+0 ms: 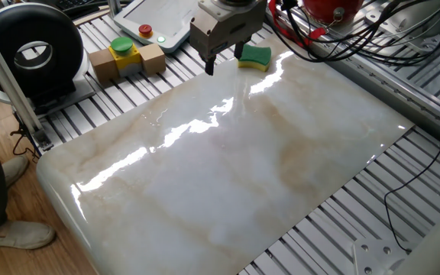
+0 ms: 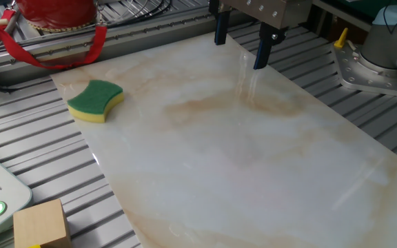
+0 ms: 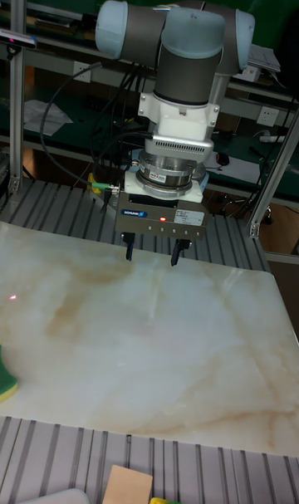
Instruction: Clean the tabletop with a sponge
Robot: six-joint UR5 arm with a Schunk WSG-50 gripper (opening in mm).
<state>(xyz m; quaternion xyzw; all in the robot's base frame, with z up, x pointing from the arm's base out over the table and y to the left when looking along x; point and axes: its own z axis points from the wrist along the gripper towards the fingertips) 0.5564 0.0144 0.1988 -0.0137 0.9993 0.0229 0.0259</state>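
Observation:
The sponge point(image 1: 256, 57), green on top with yellow foam below, lies flat at a far corner of the white marble-look tabletop point(image 1: 243, 160). In the other fixed view the sponge point(image 2: 96, 100) sits at the slab's left edge, and only its edge shows in the tall view point(image 3: 3, 385). My gripper point(image 1: 224, 59) hangs open over the far edge of the slab, just left of the sponge and apart from it. Its dark fingers point down with nothing between them point(image 2: 240, 45) point(image 3: 152, 255).
Ribbed grey metal slats point(image 1: 403, 191) surround the slab. Wooden blocks with a yellow-and-green button point(image 1: 126, 57), a white pendant point(image 1: 159, 23) and a black round device point(image 1: 30, 53) stand at the back left. Red gear and cables point(image 1: 342, 30) crowd the back right.

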